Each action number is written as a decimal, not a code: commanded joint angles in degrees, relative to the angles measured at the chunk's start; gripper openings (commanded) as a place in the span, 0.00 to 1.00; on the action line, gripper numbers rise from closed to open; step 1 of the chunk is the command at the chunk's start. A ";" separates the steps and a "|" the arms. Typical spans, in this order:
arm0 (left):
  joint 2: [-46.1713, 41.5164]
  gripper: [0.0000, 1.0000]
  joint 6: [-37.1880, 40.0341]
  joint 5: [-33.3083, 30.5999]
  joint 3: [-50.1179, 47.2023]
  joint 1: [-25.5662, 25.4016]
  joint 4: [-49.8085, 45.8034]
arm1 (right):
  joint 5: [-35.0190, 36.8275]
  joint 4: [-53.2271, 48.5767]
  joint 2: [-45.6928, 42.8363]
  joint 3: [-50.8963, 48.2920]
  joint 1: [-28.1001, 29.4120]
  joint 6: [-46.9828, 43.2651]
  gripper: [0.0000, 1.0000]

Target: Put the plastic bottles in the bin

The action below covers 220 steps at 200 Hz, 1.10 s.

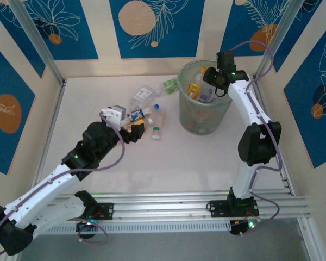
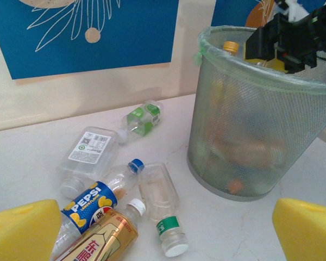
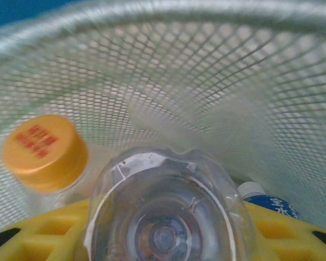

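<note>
Several plastic bottles lie on the table left of the bin (image 1: 191,117): a blue Pepsi bottle (image 2: 95,201), a gold-labelled bottle (image 2: 106,236), a clear bottle with a green band (image 2: 163,204), a flat white-labelled bottle (image 2: 87,155) and a green-labelled bottle (image 2: 143,118). My left gripper (image 2: 165,234) hovers open over this group (image 1: 137,115), its yellow pads (image 2: 24,231) wide apart. My right gripper (image 1: 212,81) is over the bin's mouth, shut on a clear bottle (image 3: 165,217) seen base-first. Inside the bin (image 3: 206,81) are an orange-capped bottle (image 3: 45,151) and a blue-labelled one (image 3: 266,198).
The bin (image 2: 250,136) is a mesh basket with a liner, standing at the back right near a metal frame post (image 1: 277,32). Bare white tabletop (image 1: 168,163) spreads in front of the bottles and the bin. Aluminium rails (image 1: 168,209) run along the near edge.
</note>
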 commanded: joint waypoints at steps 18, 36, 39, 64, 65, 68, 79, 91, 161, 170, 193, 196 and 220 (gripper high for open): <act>-0.45 0.99 -1.45 0.05 -0.06 -0.43 -0.02 | 0.19 -0.06 -2.01 -2.27 0.68 0.89 0.48; -0.35 1.00 -1.70 0.05 -0.23 -0.49 -0.17 | 0.23 -0.15 -2.26 -1.72 0.67 1.41 0.51; -0.34 0.99 -1.67 0.05 -0.24 -0.49 -0.12 | 0.22 -0.28 -2.16 -1.42 0.64 1.42 0.52; -0.41 1.00 -1.91 0.31 -0.28 -0.47 -0.14 | 0.60 -2.04 -0.43 -0.04 0.67 1.86 0.58; -0.38 1.00 -1.91 0.31 -0.26 -0.44 -0.16 | 0.60 -2.14 -0.34 0.08 0.63 1.86 0.58; -0.37 1.00 -1.84 0.31 -0.24 -0.49 -0.23 | 0.70 -2.39 -0.16 0.31 0.62 1.91 0.59; -0.43 1.00 -1.70 0.14 0.09 -0.44 -0.76 | 1.24 -3.24 0.60 1.04 0.63 1.95 0.62; -0.43 1.00 -1.39 0.14 0.55 -0.49 -1.58 | 2.14 -4.32 1.32 2.07 0.65 2.03 0.65; 3.21 0.99 0.28 -5.87 6.75 0.55 -13.90 | 4.50 -10.48 1.86 11.07 1.67 -0.01 0.89; 3.90 0.99 0.58 -6.18 7.39 0.94 -15.24 | 5.01 -11.46 1.39 12.36 1.84 -0.39 0.89; 5.75 1.00 0.83 -6.45 9.34 2.93 -19.57 | 6.25 -13.12 -0.58 14.15 2.54 -1.32 0.91; 6.00 1.00 0.81 -6.50 9.56 3.21 -20.20 | 6.33 -13.21 -0.96 14.23 2.55 -1.49 0.91; 8.65 1.00 -0.27 -5.85 12.06 7.26 -26.51 | 6.97 -14.14 -4.28 14.17 3.56 -2.82 0.95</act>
